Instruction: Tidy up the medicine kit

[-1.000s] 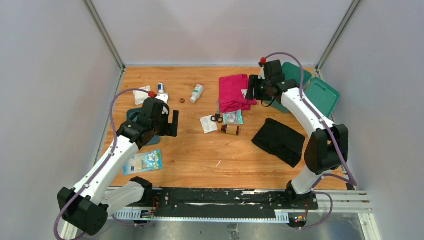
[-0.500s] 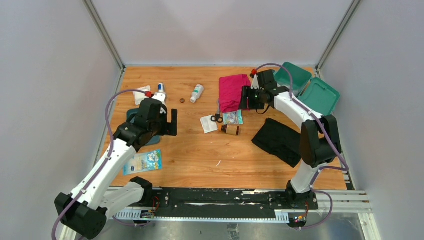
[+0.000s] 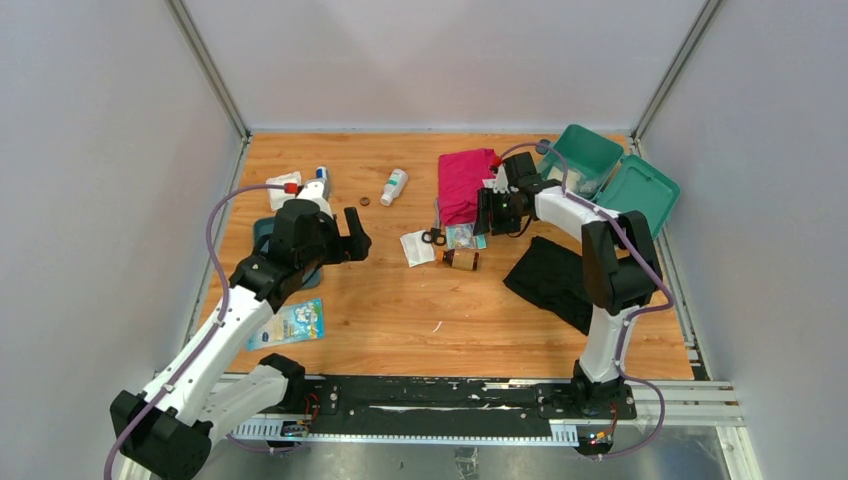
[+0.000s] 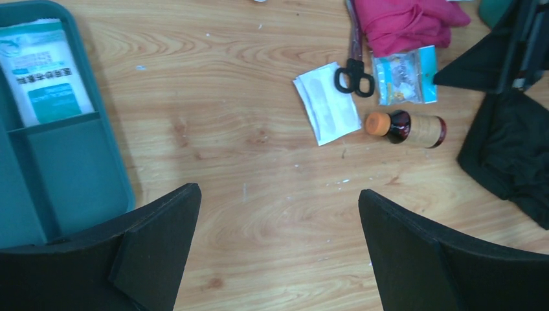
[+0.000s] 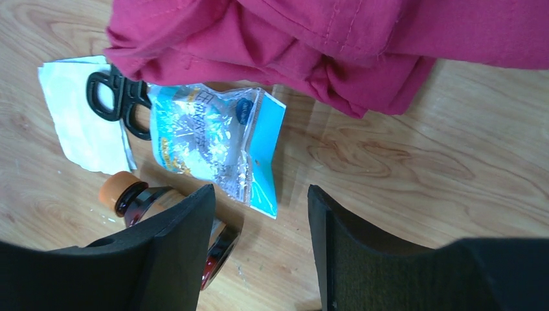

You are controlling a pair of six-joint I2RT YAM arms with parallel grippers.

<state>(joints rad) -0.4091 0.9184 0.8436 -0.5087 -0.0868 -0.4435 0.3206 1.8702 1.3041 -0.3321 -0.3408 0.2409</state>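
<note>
On the counter (image 3: 400, 310), scissors (image 3: 434, 237) and amber bottle (image 3: 460, 259) lie outside the open medicine kit (image 3: 592, 152); left fingers (image 4: 155, 240) gape, right fingers (image 5: 168, 253) stand half-open, both empty.

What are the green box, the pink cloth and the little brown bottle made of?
Green box: probably moulded plastic, smooth even teal with stiff walls and lid. Pink cloth: woven fabric, matte, with soft folds and a stitched seam. Brown bottle: dark glass or glossy plastic, hard to tell; it shines, and has a tan label.
</note>
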